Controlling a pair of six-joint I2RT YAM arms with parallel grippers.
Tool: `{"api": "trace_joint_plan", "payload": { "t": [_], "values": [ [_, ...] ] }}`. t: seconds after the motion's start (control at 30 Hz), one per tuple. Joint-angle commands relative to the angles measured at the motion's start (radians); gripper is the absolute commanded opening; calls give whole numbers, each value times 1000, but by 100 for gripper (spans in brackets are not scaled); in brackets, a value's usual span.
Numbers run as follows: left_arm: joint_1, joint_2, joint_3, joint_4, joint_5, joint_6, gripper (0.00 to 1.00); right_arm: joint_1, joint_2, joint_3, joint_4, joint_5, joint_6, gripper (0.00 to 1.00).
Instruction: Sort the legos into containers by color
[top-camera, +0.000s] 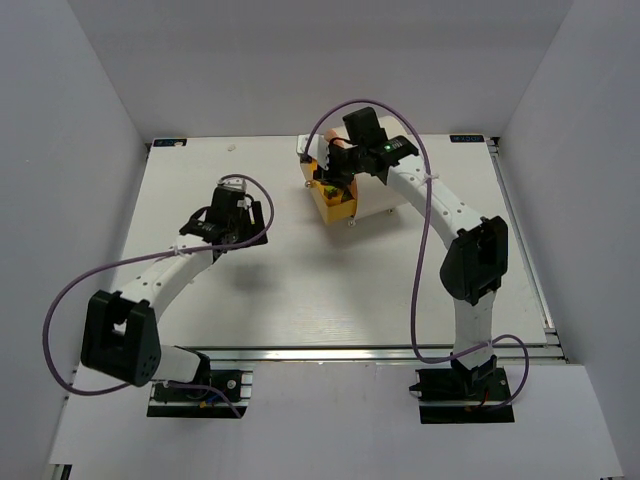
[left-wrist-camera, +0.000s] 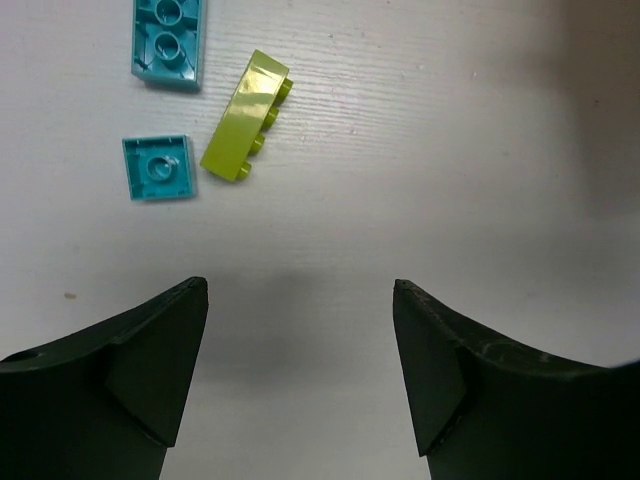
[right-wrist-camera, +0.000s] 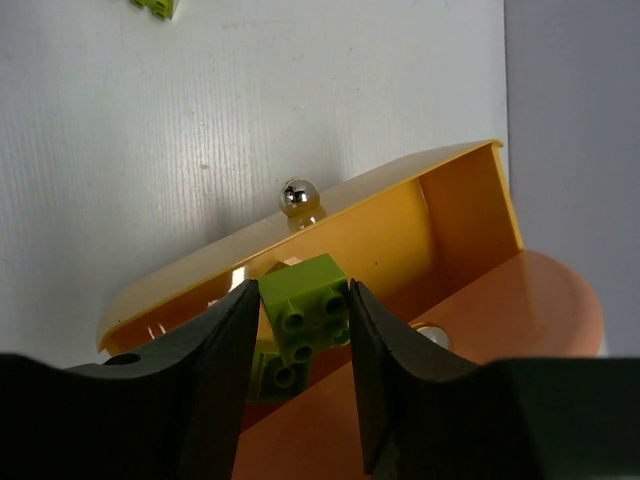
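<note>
In the right wrist view my right gripper (right-wrist-camera: 301, 288) is letting go of a lime lego (right-wrist-camera: 308, 305) over the open orange inside of the container (right-wrist-camera: 455, 215). A second lime lego (right-wrist-camera: 272, 372) lies inside below it. In the top view the cream container (top-camera: 345, 198) sits at the back centre, with the right gripper (top-camera: 337, 176) over its open end. My left gripper (left-wrist-camera: 300, 287) stands open over bare table. Ahead of it lie a long lime lego (left-wrist-camera: 245, 117), a small teal lego (left-wrist-camera: 158, 167) and a larger teal lego (left-wrist-camera: 168, 40).
A silver knob (right-wrist-camera: 297, 197) sticks out of the container's rim. The long lime lego (right-wrist-camera: 155, 6) lies on the table left of the container. The left arm (top-camera: 228, 222) hovers left of centre. Grey walls close in the table on three sides.
</note>
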Motion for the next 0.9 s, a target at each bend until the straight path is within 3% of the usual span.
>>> {"api": "trace_joint_plan", "payload": {
  "t": [0.0, 0.1, 0.37, 0.87],
  "values": [
    [29, 61, 56, 29, 23, 88, 84, -10, -8, 27, -9, 1, -11, 57],
    [39, 133, 97, 40, 29, 124, 85, -12, -21, 16, -6, -2, -1, 64],
    [59, 311, 246, 11, 25, 220, 83, -27, -86, 20, -10, -60, 74, 65],
    [69, 506, 358, -24, 51, 286, 67, -58, -317, -207, 68, -194, 195, 64]
  ]
}}
